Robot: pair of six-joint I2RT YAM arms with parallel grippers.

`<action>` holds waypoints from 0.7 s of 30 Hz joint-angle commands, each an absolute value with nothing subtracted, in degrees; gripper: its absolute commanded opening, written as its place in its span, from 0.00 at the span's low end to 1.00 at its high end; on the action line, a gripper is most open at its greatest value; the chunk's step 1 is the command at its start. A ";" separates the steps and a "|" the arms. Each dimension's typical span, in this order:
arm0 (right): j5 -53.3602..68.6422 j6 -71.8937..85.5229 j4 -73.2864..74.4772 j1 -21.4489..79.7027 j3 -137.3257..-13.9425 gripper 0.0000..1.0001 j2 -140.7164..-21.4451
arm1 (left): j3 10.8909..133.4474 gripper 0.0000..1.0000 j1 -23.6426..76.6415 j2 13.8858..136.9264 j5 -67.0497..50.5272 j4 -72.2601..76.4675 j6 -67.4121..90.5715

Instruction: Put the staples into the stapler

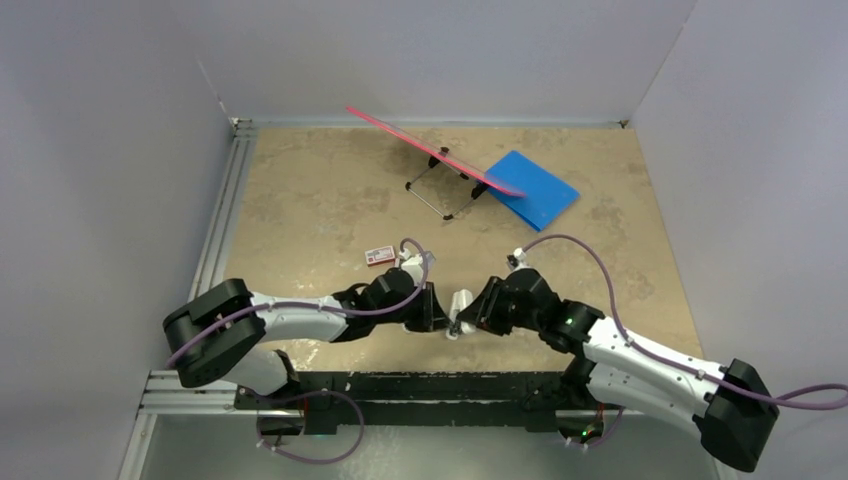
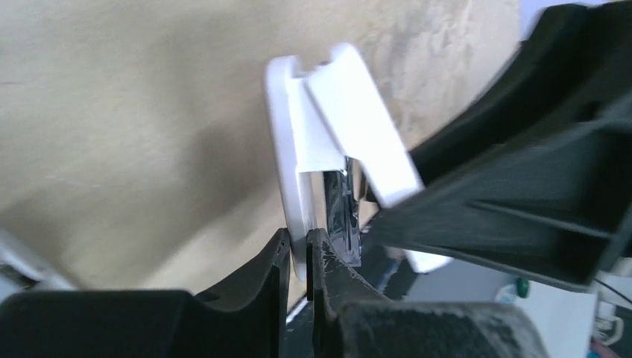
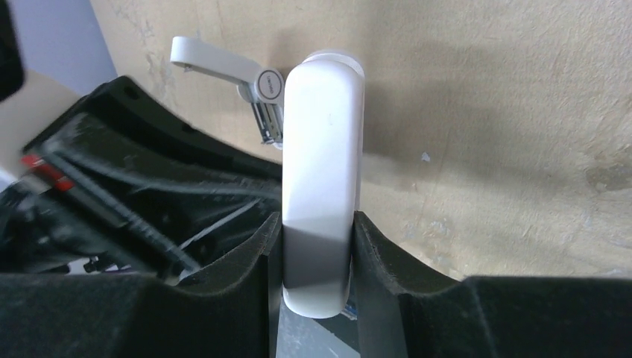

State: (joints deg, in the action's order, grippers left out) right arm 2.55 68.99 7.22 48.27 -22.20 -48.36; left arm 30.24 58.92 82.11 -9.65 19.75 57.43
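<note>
From above, both arms meet at the white stapler (image 1: pixel 460 303); the red-and-white staple box (image 1: pixel 379 256) lies apart on the table (image 1: pixel 330 190), near your left arm. In the left wrist view, your left gripper (image 2: pixel 299 250) pinches the thin base, lid hinged away, chrome magazine (image 2: pixel 339 209) bared. In the right wrist view, your right gripper (image 3: pixel 317 231) clamps the body; hold both grips steady and spread the halves fully before fetching staples
</note>
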 commanded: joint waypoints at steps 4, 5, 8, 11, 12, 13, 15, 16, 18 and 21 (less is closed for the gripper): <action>-1.10 66.78 10.00 47.72 -30.72 0.22 -47.42 | 25.96 0.00 59.24 82.51 -9.52 19.87 47.19; -2.07 66.31 10.78 47.72 -31.37 0.22 -47.54 | 25.72 0.00 59.24 82.45 -9.54 20.04 46.66; -3.74 65.15 12.33 47.72 -32.89 0.22 -48.71 | 25.07 0.00 59.24 82.33 -11.81 22.75 44.79; -7.21 63.84 14.45 47.68 -34.61 0.25 -50.60 | 25.58 0.00 59.24 82.84 -13.45 23.50 43.41; -8.44 63.18 15.18 47.64 -35.26 0.27 -51.15 | 25.58 0.00 59.29 83.00 -13.65 23.67 43.15; -9.54 62.58 15.84 47.57 -35.96 0.29 -51.66 | 25.47 0.00 59.31 83.20 -13.83 23.91 42.93; -11.48 61.56 17.38 47.19 -37.38 0.32 -53.04 | 25.61 0.00 59.24 83.82 -14.04 24.08 42.70; -12.41 61.19 18.11 46.93 -38.03 0.33 -53.86 | 25.81 0.00 59.28 84.24 -14.25 24.07 42.57; -13.90 60.57 18.74 46.54 -38.97 0.34 -55.22 | 26.19 0.00 59.31 85.08 -14.62 24.36 42.37; -16.78 60.19 19.80 45.93 -40.13 0.35 -57.45 | 26.17 0.00 59.33 86.17 -14.98 25.30 42.36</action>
